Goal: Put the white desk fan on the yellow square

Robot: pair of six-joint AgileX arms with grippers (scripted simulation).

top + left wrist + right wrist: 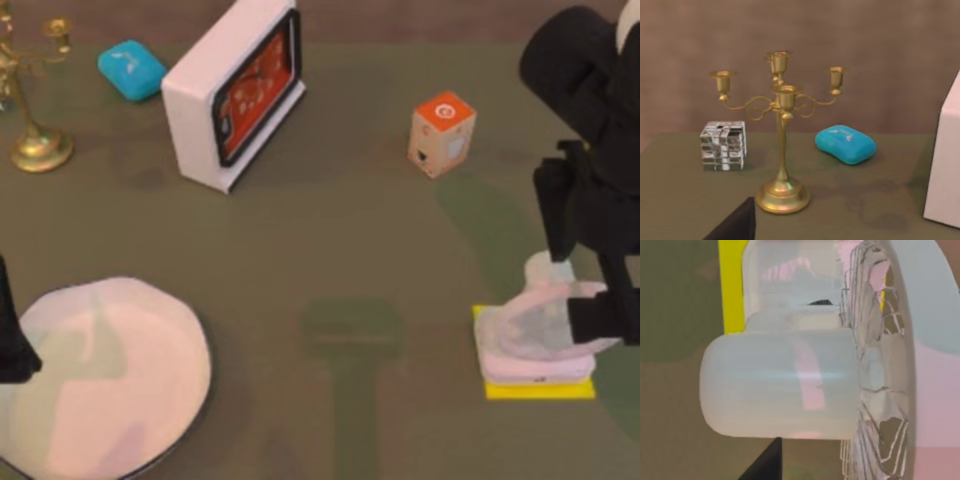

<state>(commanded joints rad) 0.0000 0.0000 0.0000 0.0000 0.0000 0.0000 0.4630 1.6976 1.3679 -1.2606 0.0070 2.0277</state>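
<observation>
The white desk fan [535,335] stands on the yellow square [540,390] at the table's right front, and yellow shows past its base on the front and left sides. My right gripper [578,322] reaches in from the right and is shut on the fan. In the right wrist view the rounded motor block of the fan [780,385] fills the middle, with the grille disc beside it. One dark fingertip [767,462] touches the block, the other is hidden behind the fan. The yellow square [730,285] shows behind it. My left gripper [12,345] is parked at the left edge, open.
A white box clock [235,90] with a red face stands at the back, with a blue pebble-shaped case [132,68] and a brass candelabra [35,140] to its left. An orange-topped carton [441,133] is at back right. A big flat white disc [100,380] lies front left. A mirrored cube [723,145] sits by the candelabra.
</observation>
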